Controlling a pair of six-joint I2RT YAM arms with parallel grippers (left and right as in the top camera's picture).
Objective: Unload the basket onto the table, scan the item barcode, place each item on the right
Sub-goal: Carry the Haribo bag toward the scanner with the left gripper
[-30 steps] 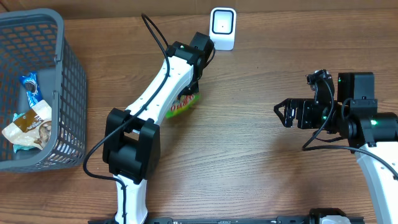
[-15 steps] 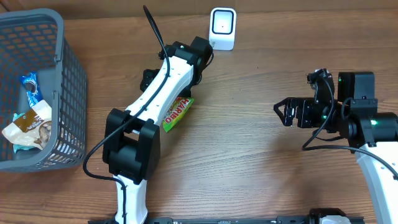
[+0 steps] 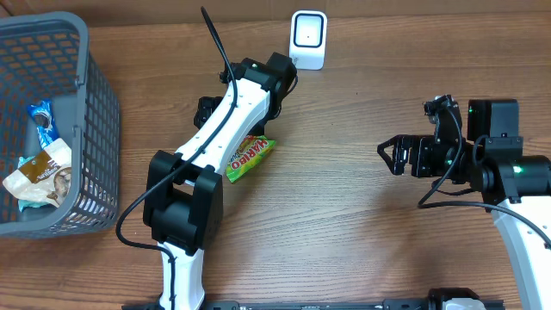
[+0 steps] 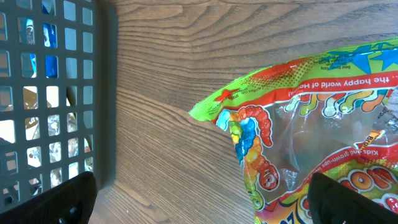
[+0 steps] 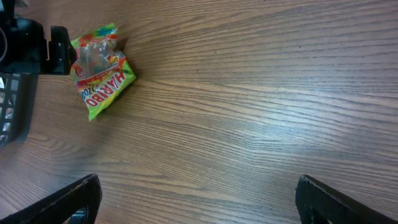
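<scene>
The gummy candy bag (image 3: 250, 157) lay flat on the counter (image 3: 344, 241), printed side up, partly tucked beneath the left end effector (image 4: 205, 204). That end effector's fingers (image 4: 62, 200) stood wide apart at the two lower corners of the left wrist view. The bag's green edge and clear window filled the right half of that view between them. Nothing was clamped; the bag (image 4: 311, 124) rested on the wood by its own weight. Seen from overhead, the bag ran diagonally, its upper end hidden under the white left arm (image 3: 232, 108), which reached across it toward the far side of the counter.

Beyond the arm's wrist, near the far edge, stood the white scanner (image 3: 308, 39), apart from the bag. To the left, the gray basket (image 3: 95, 129) sat at the counter's edge with a blue wrapper (image 3: 41, 120) and a tan packet (image 3: 39, 172) inside. Its mesh wall (image 4: 50, 93) also showed at the left of the left wrist view.

Well to the right, the right end effector (image 3: 389, 158) hovered over bare wood with its fingers (image 5: 68, 200) spread and empty, pointing toward the bag. Its wrist camera saw the bag (image 5: 99, 68) at a distance, in the upper left.
</scene>
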